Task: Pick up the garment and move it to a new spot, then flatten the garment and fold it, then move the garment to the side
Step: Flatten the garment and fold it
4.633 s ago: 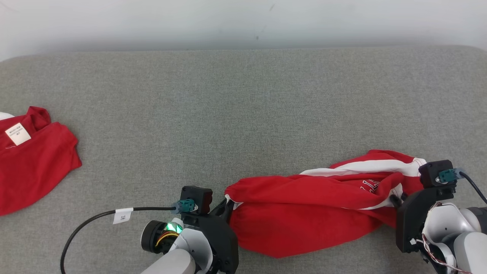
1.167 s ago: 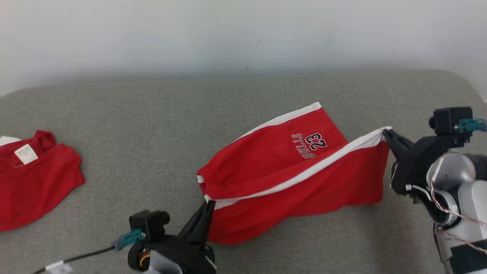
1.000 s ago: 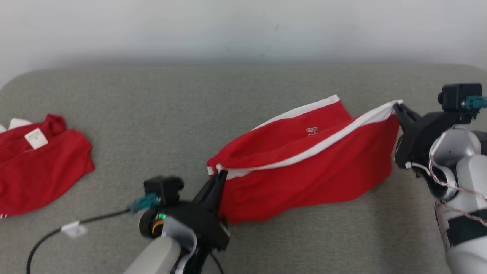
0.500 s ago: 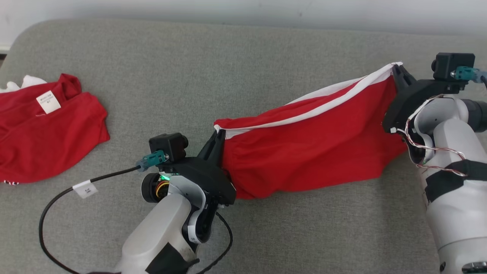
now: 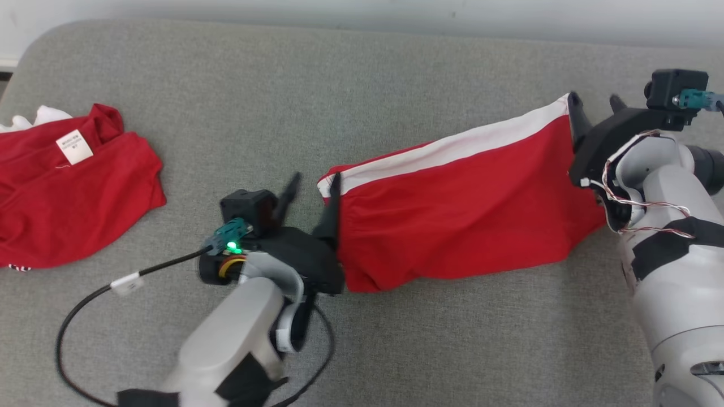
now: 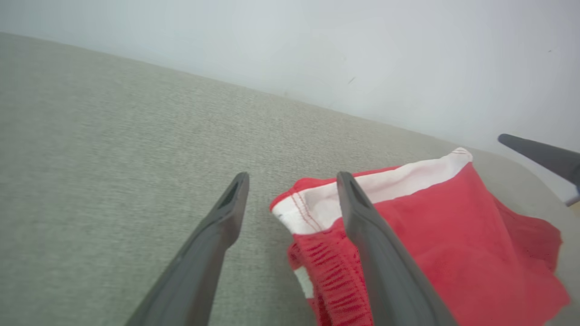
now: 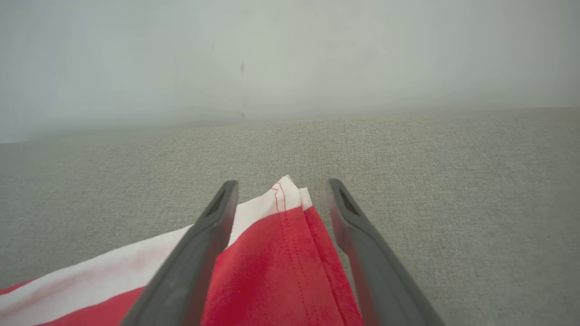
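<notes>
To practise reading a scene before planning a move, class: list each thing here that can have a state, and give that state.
Red shorts with white side stripe: lying spread out on the grey fabric surface, ungripped, a corner between each gripper's fingers.
Left gripper: open.
Right gripper: open.
Red garment with white label: loosely bunched at the far left, untouched.

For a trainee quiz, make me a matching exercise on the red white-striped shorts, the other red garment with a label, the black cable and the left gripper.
1. red shorts with a white stripe
2. crumpled red garment with a white label
3. black cable with a white tag
4. left gripper

A. open, at the shorts' left end
B. laid out, centre right
C. far left edge
D. curling at lower left

Pairs: 1-B, 2-C, 3-D, 4-A.
</notes>
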Tool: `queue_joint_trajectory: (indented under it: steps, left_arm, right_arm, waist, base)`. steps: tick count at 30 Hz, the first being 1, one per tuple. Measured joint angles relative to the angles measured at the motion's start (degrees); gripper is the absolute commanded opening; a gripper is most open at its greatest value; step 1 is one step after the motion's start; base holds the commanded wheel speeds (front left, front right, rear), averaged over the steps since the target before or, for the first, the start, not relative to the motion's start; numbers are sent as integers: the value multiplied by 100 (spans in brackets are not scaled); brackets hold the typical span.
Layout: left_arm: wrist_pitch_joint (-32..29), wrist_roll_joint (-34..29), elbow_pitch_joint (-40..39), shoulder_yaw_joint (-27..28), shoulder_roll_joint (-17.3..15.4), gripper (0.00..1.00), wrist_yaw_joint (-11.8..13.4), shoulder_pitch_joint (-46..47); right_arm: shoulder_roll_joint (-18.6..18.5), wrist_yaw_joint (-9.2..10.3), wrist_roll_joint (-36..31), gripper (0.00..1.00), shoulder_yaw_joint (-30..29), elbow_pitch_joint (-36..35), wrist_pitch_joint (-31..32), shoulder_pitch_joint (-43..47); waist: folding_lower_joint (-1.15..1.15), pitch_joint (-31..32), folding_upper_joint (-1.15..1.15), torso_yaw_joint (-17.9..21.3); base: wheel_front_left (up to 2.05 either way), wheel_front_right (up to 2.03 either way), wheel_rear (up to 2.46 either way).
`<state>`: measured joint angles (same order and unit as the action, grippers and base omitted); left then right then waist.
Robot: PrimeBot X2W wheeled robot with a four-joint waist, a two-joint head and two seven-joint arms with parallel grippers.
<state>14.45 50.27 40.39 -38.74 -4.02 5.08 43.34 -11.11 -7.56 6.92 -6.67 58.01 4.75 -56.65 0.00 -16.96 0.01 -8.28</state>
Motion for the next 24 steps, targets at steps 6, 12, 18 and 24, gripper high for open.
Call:
queue_joint_trajectory:
  steps: [6,12,18,24]
  left_arm:
    - [58,-1339,-1112,265,-591,100,468,-764]
    - [58,-1986,-1980,345,-1020,100,343,-1823]
    - [58,-1953,-2466,441,-1385,100,86,-2609]
    - [58,-1803,-2737,615,-1797,100,103,-3191]
  right_arm:
    - [-265,0,110,100,12,367,758,35]
    - [-415,1,363,100,-46,579,1259,338]
    - [-765,1,408,100,-526,768,1341,456]
    - [-810,1,270,100,-797,955,1439,493]
  waist:
    - [-1,302,0,11]
    - [-2,605,-1,-61]
    - [-2,650,-1,-317]
    - [-1,580,-1,-558]
  base:
    - [0,0,0]
    - [0,0,0]
    - [0,0,0]
    - [0,0,0]
